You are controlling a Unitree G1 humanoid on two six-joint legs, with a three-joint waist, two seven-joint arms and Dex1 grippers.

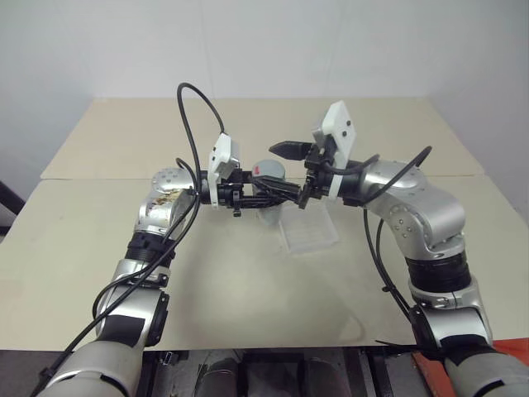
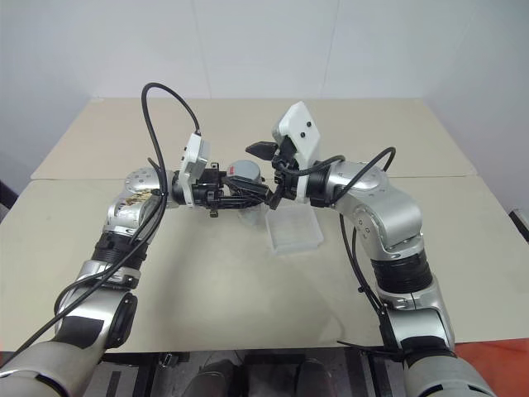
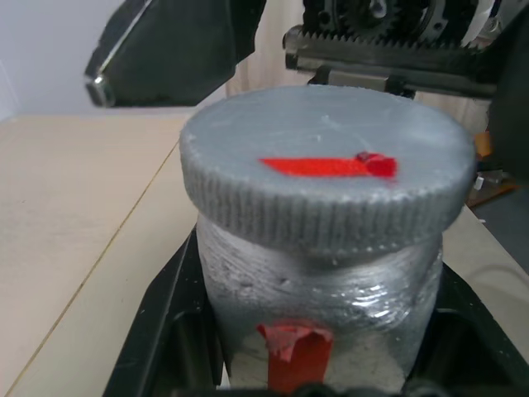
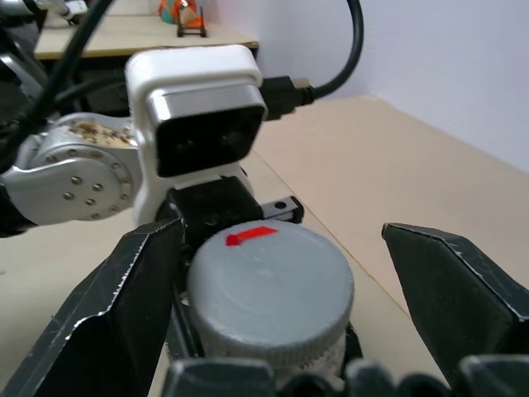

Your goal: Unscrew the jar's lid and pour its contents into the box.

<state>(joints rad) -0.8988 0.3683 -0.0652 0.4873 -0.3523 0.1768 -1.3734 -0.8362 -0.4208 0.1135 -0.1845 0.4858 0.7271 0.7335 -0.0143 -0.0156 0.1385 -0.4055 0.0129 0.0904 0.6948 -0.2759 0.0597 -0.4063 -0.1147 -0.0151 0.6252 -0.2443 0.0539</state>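
The jar [image 1: 269, 180], a silvery-white cylinder with a red stripe [image 3: 296, 351], hangs upright above the table with my left gripper [image 1: 276, 189] shut on its body. Its ribbed grey lid [image 3: 326, 165] sits on top and bears a red mark. My right gripper [image 1: 297, 172] is open and reaches in from the right at lid height. One of its black fingers [image 4: 124, 306] stands close beside the lid [image 4: 269, 285]; the other finger [image 4: 455, 289] stands apart from it. The box [image 1: 307, 234], a clear shallow tray, lies on the table just below and to the right of the jar.
The beige table [image 1: 248, 281] in front joins a second one [image 1: 124, 141] behind it along a seam. Black cables [image 1: 192, 116] loop above both wrists. A small orange object [image 4: 180, 15] sits on a far table.
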